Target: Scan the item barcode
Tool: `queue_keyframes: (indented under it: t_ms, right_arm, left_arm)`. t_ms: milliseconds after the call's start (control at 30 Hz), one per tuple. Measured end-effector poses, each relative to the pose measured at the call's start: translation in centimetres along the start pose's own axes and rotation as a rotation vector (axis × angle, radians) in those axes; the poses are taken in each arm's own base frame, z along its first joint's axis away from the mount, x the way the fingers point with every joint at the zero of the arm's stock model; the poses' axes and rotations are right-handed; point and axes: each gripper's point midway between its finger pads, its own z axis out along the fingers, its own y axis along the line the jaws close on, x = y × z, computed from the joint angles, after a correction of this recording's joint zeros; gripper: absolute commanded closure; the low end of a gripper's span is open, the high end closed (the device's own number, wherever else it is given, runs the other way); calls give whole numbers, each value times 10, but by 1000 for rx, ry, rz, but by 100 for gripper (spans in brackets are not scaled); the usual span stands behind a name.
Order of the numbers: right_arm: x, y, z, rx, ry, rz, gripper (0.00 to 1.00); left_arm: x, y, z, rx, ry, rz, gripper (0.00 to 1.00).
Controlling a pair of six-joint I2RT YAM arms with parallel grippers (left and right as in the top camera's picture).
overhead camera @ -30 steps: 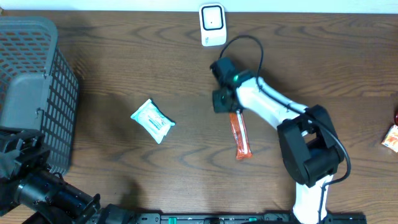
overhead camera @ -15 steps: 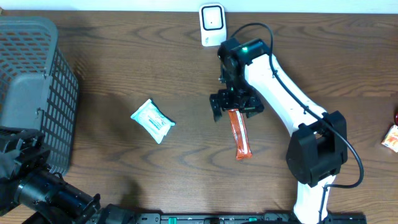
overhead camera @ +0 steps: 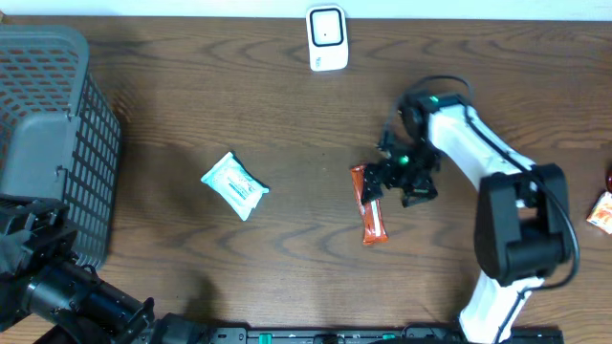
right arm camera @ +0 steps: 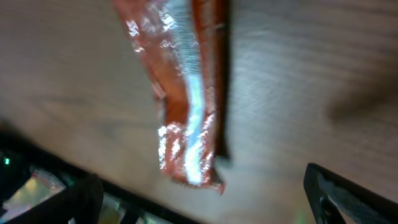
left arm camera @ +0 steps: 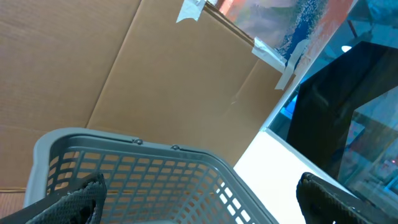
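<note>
basket (overhead camera: pixel 57 143): grey mesh, at the far left of the tabletop (overhead camera: pixel 191 105); I cannot make out its inside from either view.
orange packet (overhead camera: pixel 369 206): flat on the tabletop right of centre, outside any container, its length running near to far.
right end effector (overhead camera: pixel 400 182): I see it just beside the orange packet's far end, fingers (right arm camera: pixel 348 193) spread wide and gripping nothing.
left end effector (left arm camera: pixel 208 202): near left by the basket, fingers wide apart and empty; the basket rim crosses the lower part of my wrist view.
scanner (overhead camera: pixel 327 38): white, at the far edge, well apart from the orange packet.
white-teal pouch (overhead camera: pixel 234 185): loose on the tabletop, between the basket and the orange packet.
</note>
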Motion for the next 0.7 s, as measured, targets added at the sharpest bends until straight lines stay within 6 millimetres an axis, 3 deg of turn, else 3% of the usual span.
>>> queue_keyframes:
  t_ms: [167,433,700]
  right_arm:
    - [-6,-6,18,-64,-112,-40,1]
    - [-9,15,25,-223,-231,-71,1]
    - [9,30,37,-337,-188,-44,1]
  left_arm:
    - [0,0,0,0,0,0,2]
    - [0,0,0,0,0,1,2]
    - [0,0,0,0,0,0,2]
